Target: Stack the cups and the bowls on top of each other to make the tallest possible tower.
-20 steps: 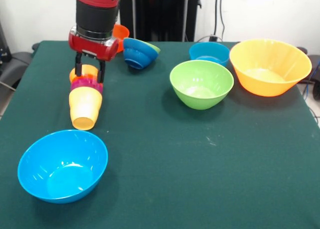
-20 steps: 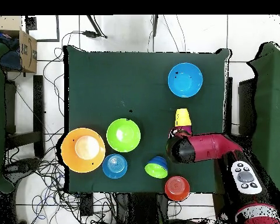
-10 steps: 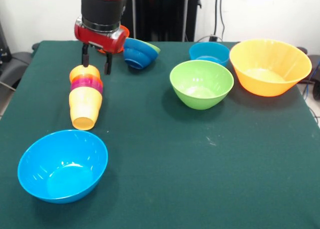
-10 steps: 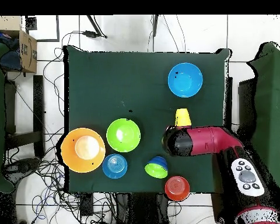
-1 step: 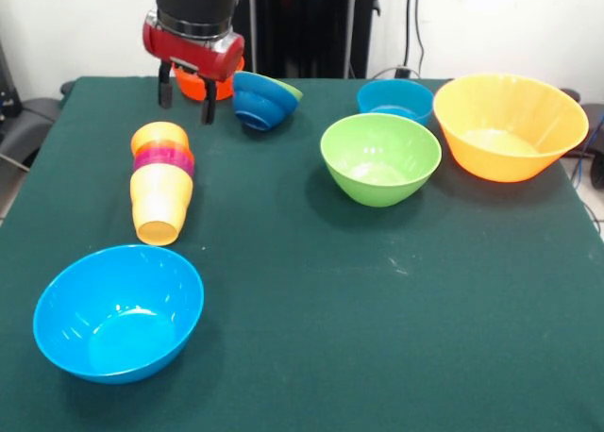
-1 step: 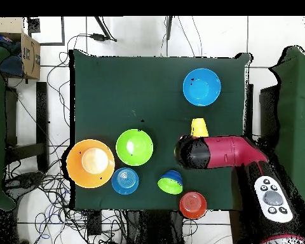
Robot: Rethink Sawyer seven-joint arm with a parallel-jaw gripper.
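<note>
1. The gripper [image 5: 186,97] has gone up since a second ago. Back then its two fingers were down on each side of the tower; now they hang above it, spread apart, with nothing in them.
2. The tower [image 5: 160,180] has not moved. It lies on its side near the left edge of the table [image 5: 311,281] in the front view, apart from all else.
3. It looks like a short fat tube made of cups pushed into each other — a pale yellow cup [image 5: 159,204] at the end nearest the camera, then a thin purple band, a red-orange band, and an orange-yellow rim at the far end.
4. I count four cups in it, none standing alone.
5. From above, only the yellow cup [image 6: 199,128] peeks out — the arm [image 6: 225,153] hides the rest.
6. I count seven bowls for sure:
   - a big light blue bowl [image 5: 118,312] at the near left corner
   - a green bowl [image 5: 380,157] in the middle
   - a big orange-yellow bowl [image 5: 510,125] by the right edge
   - a small blue bowl [image 5: 394,100] just behind the green one
   - a dark blue bowl [image 5: 263,100] tipped on its side near the far edge, with a green one nested in it
   - an orange-red bowl [image 5: 201,86] behind the gripper, partly hidden
</note>
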